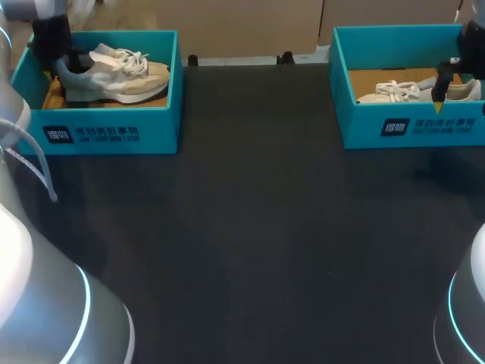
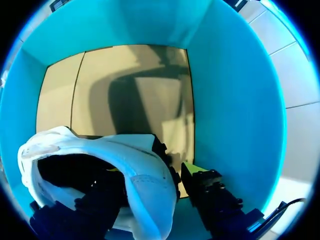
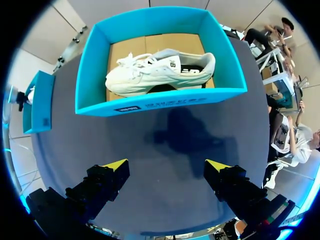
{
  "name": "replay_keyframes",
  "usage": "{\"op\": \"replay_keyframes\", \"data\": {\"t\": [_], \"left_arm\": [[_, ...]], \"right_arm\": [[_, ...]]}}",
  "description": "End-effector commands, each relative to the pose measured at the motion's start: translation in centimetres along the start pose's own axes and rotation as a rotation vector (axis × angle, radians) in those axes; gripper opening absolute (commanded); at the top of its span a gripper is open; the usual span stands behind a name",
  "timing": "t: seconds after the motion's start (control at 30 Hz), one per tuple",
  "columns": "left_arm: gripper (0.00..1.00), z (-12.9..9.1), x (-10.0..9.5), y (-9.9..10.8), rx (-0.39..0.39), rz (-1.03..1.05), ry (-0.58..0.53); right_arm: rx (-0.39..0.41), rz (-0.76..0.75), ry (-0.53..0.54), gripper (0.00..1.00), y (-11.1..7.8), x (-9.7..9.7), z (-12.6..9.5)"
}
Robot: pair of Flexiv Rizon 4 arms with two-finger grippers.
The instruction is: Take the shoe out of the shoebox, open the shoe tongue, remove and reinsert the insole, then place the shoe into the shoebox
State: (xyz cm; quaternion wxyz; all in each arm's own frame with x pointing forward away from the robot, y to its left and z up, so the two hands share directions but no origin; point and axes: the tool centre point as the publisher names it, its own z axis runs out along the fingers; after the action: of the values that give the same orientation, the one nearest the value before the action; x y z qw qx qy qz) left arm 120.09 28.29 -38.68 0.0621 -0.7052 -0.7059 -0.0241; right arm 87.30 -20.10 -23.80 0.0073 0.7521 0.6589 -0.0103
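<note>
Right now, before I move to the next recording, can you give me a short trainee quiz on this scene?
1. True or false: the right gripper is shut on a shoe.
2. The right shoebox holds: A nothing; B one white shoe; C two shoes.
3. Fill in: the left gripper sits inside the left shoebox at the grey-and-beige shoe's ____ end.
Key: 1 false, it hangs open over the table; 2 B; 3 heel.
</note>
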Motion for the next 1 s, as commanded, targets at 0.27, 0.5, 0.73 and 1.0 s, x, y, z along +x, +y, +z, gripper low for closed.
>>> {"op": "replay_keyframes", "data": {"t": [0.27,0.5,0.73,1.0], "left_arm": [[0.00,1.2,0.5,2.2,0.103,-0.011,-0.002],[0.00,-0.4,0.9,1.7,0.096,-0.004,-0.027],[0.00,-4.2,1.8,1.4,0.055,-0.008,-0.043],[0.00,-9.7,3.0,0.3,0.005,-0.021,-0.023]], "right_arm": [[-0.002,0.000,0.001,1.00,-0.1,0.0,0.0],[-0.002,0.000,0.001,1.00,-0.1,0.0,0.0],[-0.002,0.000,0.001,1.00,-0.1,0.0,0.0],[-0.002,0.000,0.001,1.00,-0.1,0.0,0.0]]}}
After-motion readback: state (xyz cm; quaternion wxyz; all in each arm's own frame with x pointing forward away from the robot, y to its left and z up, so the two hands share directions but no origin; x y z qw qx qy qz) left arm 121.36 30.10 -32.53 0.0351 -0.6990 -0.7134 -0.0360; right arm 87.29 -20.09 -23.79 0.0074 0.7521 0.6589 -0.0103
